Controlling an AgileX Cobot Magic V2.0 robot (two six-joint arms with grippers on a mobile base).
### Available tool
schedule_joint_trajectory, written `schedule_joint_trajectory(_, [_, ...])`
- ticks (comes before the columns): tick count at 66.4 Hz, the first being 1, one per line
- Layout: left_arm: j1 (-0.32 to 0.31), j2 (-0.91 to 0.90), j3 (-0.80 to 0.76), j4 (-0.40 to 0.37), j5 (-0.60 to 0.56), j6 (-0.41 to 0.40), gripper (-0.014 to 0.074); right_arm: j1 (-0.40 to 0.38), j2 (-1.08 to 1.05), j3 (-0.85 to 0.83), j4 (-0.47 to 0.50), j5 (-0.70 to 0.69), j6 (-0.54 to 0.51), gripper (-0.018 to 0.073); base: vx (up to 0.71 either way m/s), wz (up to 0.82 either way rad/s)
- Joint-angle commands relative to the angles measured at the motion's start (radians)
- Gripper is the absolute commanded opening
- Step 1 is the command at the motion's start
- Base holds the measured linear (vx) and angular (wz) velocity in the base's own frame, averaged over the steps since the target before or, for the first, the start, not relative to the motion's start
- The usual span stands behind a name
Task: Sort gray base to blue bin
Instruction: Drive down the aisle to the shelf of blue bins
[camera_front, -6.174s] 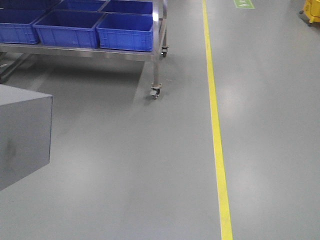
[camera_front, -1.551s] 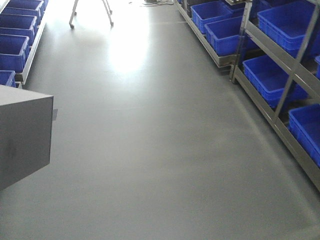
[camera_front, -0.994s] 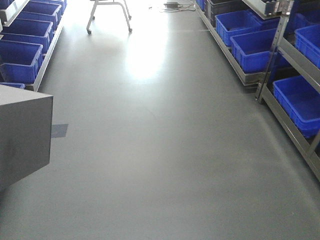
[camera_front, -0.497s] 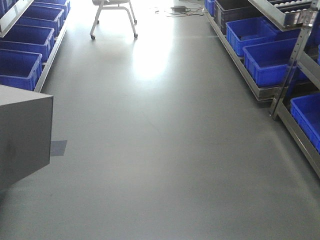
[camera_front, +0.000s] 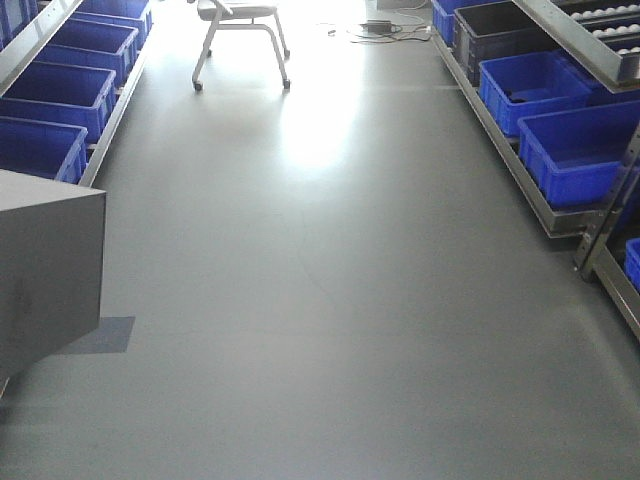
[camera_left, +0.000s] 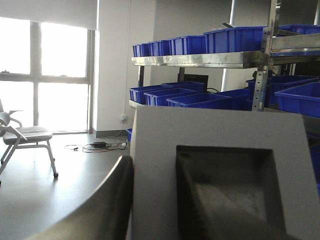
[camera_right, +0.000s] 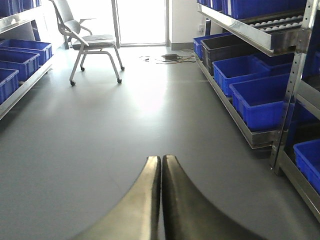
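The gray base (camera_left: 155, 165) fills the lower right of the left wrist view, its square recess (camera_left: 225, 190) facing the camera. My left gripper (camera_left: 152, 167) is shut on it: one finger (camera_left: 95, 210) presses its outer side and a dark shape sits inside the recess. In the front view the gray base (camera_front: 45, 270) hangs at the left edge, above the floor. My right gripper (camera_right: 161, 159) is shut and empty, held over bare floor. Several alike blue bins (camera_front: 575, 150) line both racks; I cannot tell which is the task's blue bin.
An aisle of gray floor runs ahead between a low left rack (camera_front: 100, 130) and a taller right rack (camera_front: 610, 215). A chair (camera_front: 245, 30) and floor cables (camera_front: 380, 27) stand at the far end. A black bin (camera_front: 500, 25) sits among the right-hand bins.
The view has turned from a yellow-lined floor into this aisle and advanced along it; chair and bins have drawn nearer. The gray base keeps its place in the front view.
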Motion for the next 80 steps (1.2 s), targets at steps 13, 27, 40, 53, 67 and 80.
schedule_joint_trajectory(13, [-0.005,0.008,-0.028,-0.012,-0.104,-0.012,-0.0006,-0.003,0.018,0.001,-0.005,-0.072,-0.012,-0.0005,0.34,0.08])
schedule_joint_trajectory(27, [-0.005,0.008,-0.028,-0.012,-0.104,-0.012,-0.0006,-0.003,0.018,0.001,-0.005,-0.072,-0.012,-0.0005,0.31,0.09])
schedule_joint_trajectory(40, [-0.005,0.008,-0.028,-0.012,-0.104,-0.012,-0.0006,-0.003,0.018,0.001,-0.005,-0.072,-0.012,-0.0005,0.28,0.15])
schedule_joint_trajectory(53, [-0.005,0.008,-0.028,-0.012,-0.104,-0.012,-0.0006,-0.003,0.018,0.001,-0.005,-0.072,-0.012,-0.0005,0.25,0.34])
schedule_joint_trajectory(67, [-0.005,0.008,-0.028,-0.012,-0.104,-0.012,-0.0006,-0.003,0.018,0.001,-0.005,-0.072,-0.012,-0.0005,0.24,0.56])
schedule_joint_trajectory(80, [-0.005,0.008,-0.028,-0.012,-0.104,-0.012,-0.0006,-0.003,0.018,0.001,-0.005,-0.072,-0.012,-0.0005,0.21,0.72])
